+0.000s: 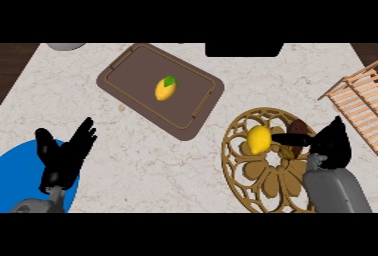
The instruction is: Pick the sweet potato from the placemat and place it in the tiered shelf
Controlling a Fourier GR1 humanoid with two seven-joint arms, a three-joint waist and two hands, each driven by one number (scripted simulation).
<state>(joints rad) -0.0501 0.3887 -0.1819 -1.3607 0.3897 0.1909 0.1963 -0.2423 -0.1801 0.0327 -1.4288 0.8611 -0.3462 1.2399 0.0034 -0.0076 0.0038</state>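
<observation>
right hand over sweet potato, thumb extended

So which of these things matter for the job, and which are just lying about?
Job: sweet potato, round gold placemat, wooden tiered shelf, right hand.
Lying about: lemon on the placemat, yellow-green fruit, brown tray, blue plate, resting left hand.

Your left hand sits low at the view's left, open, fingers straight and spread, pointing up and right, resting. Your right forearm comes in from the lower right, its right hand reaching up-left, thumb out to the left, fingers partly curled.
</observation>
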